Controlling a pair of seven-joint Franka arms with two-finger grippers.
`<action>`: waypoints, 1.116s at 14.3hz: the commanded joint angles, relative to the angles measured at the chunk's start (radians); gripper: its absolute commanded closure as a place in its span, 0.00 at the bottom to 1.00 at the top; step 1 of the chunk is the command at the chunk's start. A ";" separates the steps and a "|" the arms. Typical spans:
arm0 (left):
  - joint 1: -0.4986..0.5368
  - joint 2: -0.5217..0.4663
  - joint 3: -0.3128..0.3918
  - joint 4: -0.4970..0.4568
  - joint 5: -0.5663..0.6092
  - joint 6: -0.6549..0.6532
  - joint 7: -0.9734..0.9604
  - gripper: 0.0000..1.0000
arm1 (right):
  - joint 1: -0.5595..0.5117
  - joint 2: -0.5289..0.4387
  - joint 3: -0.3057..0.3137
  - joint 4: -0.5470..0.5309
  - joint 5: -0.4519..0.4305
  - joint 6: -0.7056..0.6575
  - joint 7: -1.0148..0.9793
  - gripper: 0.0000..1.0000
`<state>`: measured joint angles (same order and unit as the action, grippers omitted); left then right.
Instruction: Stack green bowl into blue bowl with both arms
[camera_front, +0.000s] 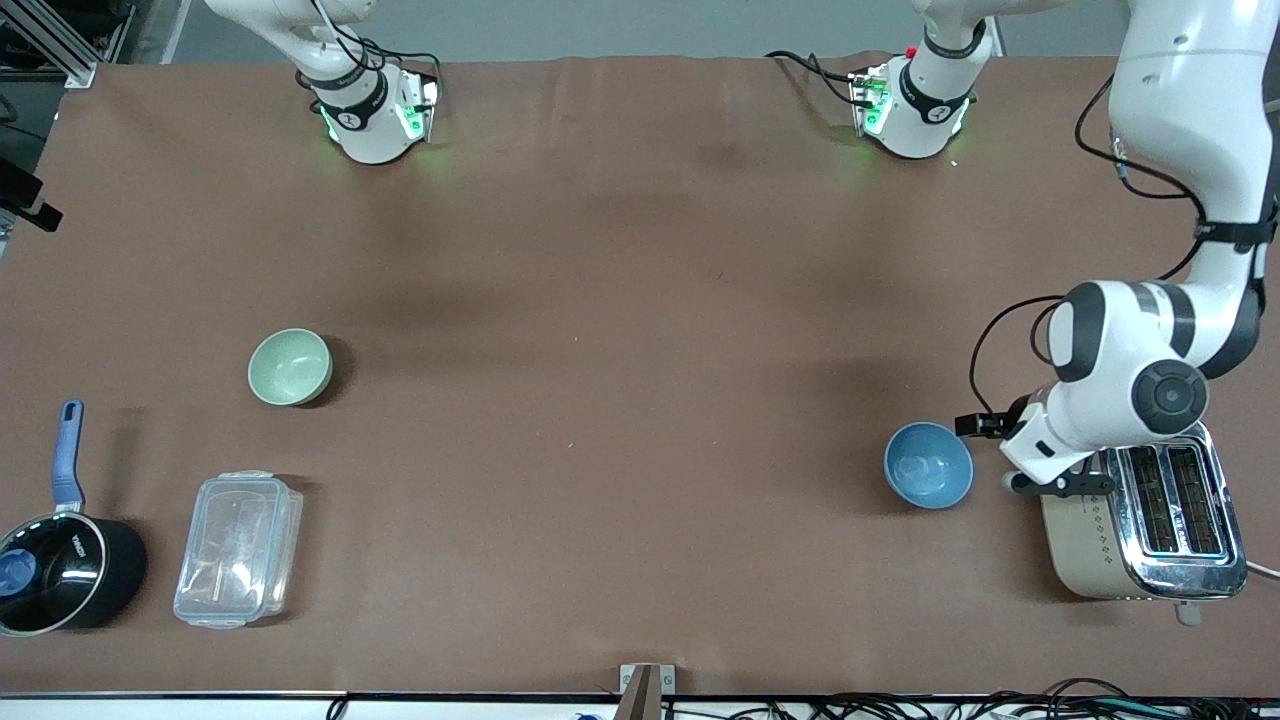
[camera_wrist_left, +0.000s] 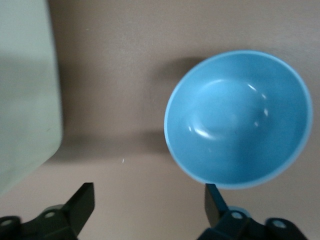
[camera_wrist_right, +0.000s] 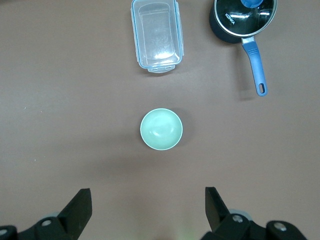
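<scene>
I hover both grippers spread wide: left gripper (camera_wrist_left: 150, 210) beside blue bowl (camera_front: 928, 465), right gripper (camera_wrist_right: 149, 210) above green bowl (camera_front: 290, 367); next, descend and grasp.

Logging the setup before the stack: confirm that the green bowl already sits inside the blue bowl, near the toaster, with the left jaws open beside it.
Not right. The green bowl stands alone toward the right arm's end of the table, apart from the blue bowl; the front view shows this. The blue bowl is empty near the toaster, with the left gripper open beside it.
</scene>
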<state>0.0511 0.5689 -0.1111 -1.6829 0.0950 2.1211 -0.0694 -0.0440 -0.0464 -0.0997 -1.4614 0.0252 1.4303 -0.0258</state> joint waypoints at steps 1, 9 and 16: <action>0.003 0.037 -0.002 0.020 0.019 0.037 -0.001 0.21 | 0.007 0.007 -0.006 0.015 0.007 -0.022 0.003 0.00; 0.001 0.126 -0.004 0.064 0.003 0.082 -0.016 0.60 | 0.024 -0.044 -0.005 -0.481 -0.008 0.301 0.000 0.00; -0.019 0.121 -0.025 0.113 -0.031 0.077 -0.015 0.99 | -0.062 0.090 -0.006 -0.862 -0.033 0.931 -0.092 0.00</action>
<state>0.0432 0.6890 -0.1274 -1.5995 0.0770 2.2040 -0.0806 -0.0569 -0.0099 -0.1115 -2.2940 -0.0025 2.2535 -0.0556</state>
